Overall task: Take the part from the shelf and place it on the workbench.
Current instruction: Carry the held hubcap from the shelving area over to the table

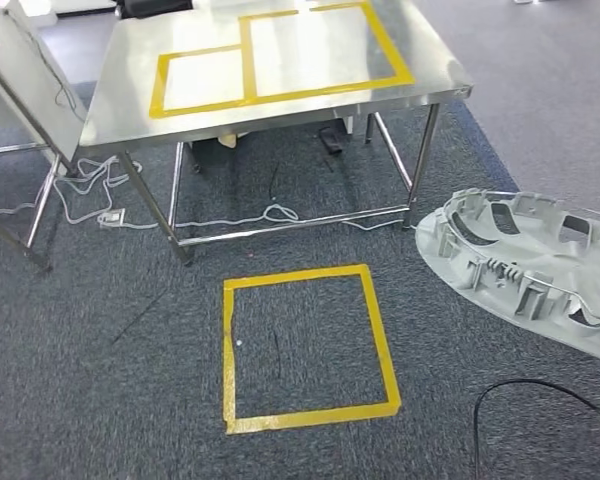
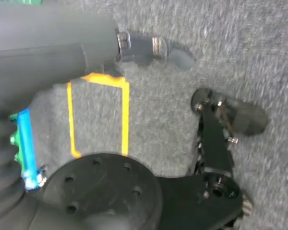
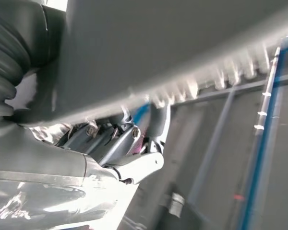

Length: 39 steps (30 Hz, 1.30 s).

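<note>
Off to the robot's right, the grey part point(image 1: 523, 262) rides above the carpet, short of the bench point(image 1: 282, 120).
Right hand point(image 3: 128, 148) grips its underside, fingers curled against it; left hand point(image 2: 150, 48) hangs with nothing in it, fingers slightly bent. Keep it level, approach squarely, and set it inside the taped outline point(image 1: 282, 60).

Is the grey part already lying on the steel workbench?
No, the grey part is at the right, above the carpet, and the workbench top carries just yellow tape outlines.

Grey part point(image 1: 523, 262) right of steel workbench point(image 1: 297, 105)
</note>
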Motion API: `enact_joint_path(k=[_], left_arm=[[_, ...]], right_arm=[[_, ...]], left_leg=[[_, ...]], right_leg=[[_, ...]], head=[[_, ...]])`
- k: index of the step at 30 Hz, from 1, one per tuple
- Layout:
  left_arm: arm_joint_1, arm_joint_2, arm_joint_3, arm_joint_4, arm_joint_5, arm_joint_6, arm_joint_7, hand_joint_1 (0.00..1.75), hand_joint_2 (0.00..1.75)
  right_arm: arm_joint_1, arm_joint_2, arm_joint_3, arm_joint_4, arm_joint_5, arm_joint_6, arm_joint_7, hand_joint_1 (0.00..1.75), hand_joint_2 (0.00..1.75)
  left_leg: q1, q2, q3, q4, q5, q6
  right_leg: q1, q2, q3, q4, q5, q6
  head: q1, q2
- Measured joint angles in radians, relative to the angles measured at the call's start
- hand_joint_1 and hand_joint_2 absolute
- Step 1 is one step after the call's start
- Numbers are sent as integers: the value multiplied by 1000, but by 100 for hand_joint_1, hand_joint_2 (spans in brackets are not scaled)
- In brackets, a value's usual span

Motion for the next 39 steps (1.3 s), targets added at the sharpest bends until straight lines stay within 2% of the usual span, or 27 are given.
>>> enact_joint_path(k=[1,3,4,6,7,8,9,10,12,13,14,15,17,19,22,23,24,25,27,28,29,32,34,35,37,38,39], left_arm=[[0,5,0,0,0,1,1,0,175],[-1,5,0,0,0,1,1,0,175],[-4,4,0,1,-1,0,1,0,175],[-9,1,0,1,-2,-3,2,0,175],[-10,0,0,1,-3,-4,2,0,175],[-10,-2,0,2,-4,-4,2,0,175],[-10,-3,0,2,-5,-4,3,0,175],[-9,-4,0,2,-6,-2,4,0,175],[-8,-3,0,2,-6,1,6,0,175],[-7,-2,0,2,-7,2,7,0,175],[-6,-2,0,2,-7,4,8,0,175],[-5,-3,0,2,-7,5,9,0,175],[-6,-7,0,2,-7,7,11,0,175],[-6,-9,0,2,-7,7,12,0,175],[-6,-11,0,2,-7,8,17,0,175],[-6,-11,0,2,-7,8,18,0,175],[-6,-12,0,2,-8,9,19,0,175],[-6,-13,0,2,-8,9,19,0,175],[-6,-14,0,2,-7,9,20,0,175],[-6,-14,0,2,-7,9,20,0,175],[-6,-14,0,2,-7,9,20,0,175],[-6,-10,0,2,-8,9,21,0,175],[-6,-9,0,2,-8,8,22,0,175],[-6,-9,0,2,-9,8,22,0,175],[-7,-12,0,3,-9,8,22,0,175],[-7,-13,0,3,-9,8,22,0,175],[-6,-13,0,3,-8,8,22,0,175]], right_arm=[[0,1,0,4,-1,-1,-1,175,175],[3,2,0,5,1,-1,-2,175,175],[4,2,-1,5,2,-1,-3,175,175],[6,3,-2,4,2,-2,-4,175,175],[5,3,-2,4,2,-2,-4,175,175],[4,3,-2,4,1,-2,-5,175,175],[3,3,-2,4,1,-2,-5,175,175],[3,3,-2,4,1,-2,-5,175,175],[0,3,-2,5,-1,-2,-6,175,175],[-2,3,-2,5,-2,-2,-6,175,175],[-3,4,-2,5,-4,-2,-7,175,175],[-4,3,-3,6,-6,-2,-7,175,175],[-3,1,-4,5,-7,-2,-8,175,175],[-2,0,-4,5,-8,-2,-9,175,175],[-2,0,-4,5,-8,-2,-11,175,175],[-1,0,-4,5,-9,-2,-11,175,175],[-1,0,-4,5,-9,-2,-11,175,175],[0,0,-4,5,-9,-2,-11,175,175],[0,0,-4,5,-9,-2,-11,175,175],[0,0,-4,5,-9,-2,-12,175,175],[0,0,-4,5,-9,-2,-12,175,175],[1,0,-4,5,-10,-2,-13,175,175],[1,0,-4,5,-9,-2,-13,175,175],[1,0,-4,5,-9,-2,-14,175,175],[2,1,-4,5,-10,-2,-14,175,175],[2,1,-4,5,-10,-2,-15,175,175],[3,1,-4,5,-10,-2,-16,175,175]], left_leg=[[1,-2,-11,28,-23,-19],[0,22,-28,61,-42,-21],[-3,42,-56,111,-63,-17],[-15,75,-147,266,-116,-1],[-24,80,-192,332,-131,10],[-34,81,-223,368,-126,25],[-47,81,-235,366,-101,46],[-63,81,-229,328,-59,72],[-104,81,-191,202,36,131],[-121,79,-170,134,69,151],[-132,78,-157,90,86,156],[-136,76,-150,64,90,150],[-128,73,-143,53,87,133],[-123,71,-136,51,83,138],[-122,68,-129,51,75,151],[-122,66,-125,51,72,154],[-123,64,-120,51,69,155],[-124,61,-113,51,65,155],[-126,57,-99,52,55,154],[-127,55,-96,54,51,152],[-129,54,-95,55,49,150],[-133,53,-98,58,45,144],[-132,56,-112,91,17,127],[-126,59,-134,139,-10,114],[-106,65,-203,274,-69,90],[-97,67,-231,325,-81,82],[-89,68,-243,341,-72,75]], right_leg=[[-7,4,-2,4,-7,-10],[-5,0,-4,9,-13,-25],[0,-3,0,5,-15,-31],[14,-12,13,-9,-16,-36],[24,-17,21,-16,-17,-39],[35,-21,31,-23,-19,-43],[47,-24,42,-28,-23,-49],[59,-27,56,-34,-27,-55],[79,-32,78,-47,-35,-66],[88,-32,84,-49,-41,-72],[96,-31,85,-52,-46,-80],[105,-30,86,-52,-52,-88],[112,-30,86,-49,-65,-100],[112,-28,68,4,-99,-93],[109,-27,-32,192,-184,-81],[109,-27,-59,232,-189,-82],[109,-26,-67,232,-172,-83],[109,-26,-56,193,-135,-85],[108,-20,4,52,-48,-91],[108,-17,28,-4,-21,-93],[108,-15,42,-37,-8,-95],[102,-14,46,-52,-5,-101],[91,-17,50,-58,-4,-107],[86,-20,51,-60,-4,-109],[79,-22,51,-60,-5,-110],[75,-23,52,-60,-6,-108],[71,-24,54,-60,-8,-106]], head=[[-2,0],[-23,0],[-33,0],[-47,0],[-48,0],[-49,0],[-49,0],[-49,0],[-46,0],[-47,0],[-46,0],[-45,0],[-44,0],[-42,0],[-40,0],[-40,0],[-40,0],[-40,0],[-40,0],[-40,0],[-41,0],[-40,0],[-44,0],[-47,0],[-51,0],[-51,0],[-51,0]])
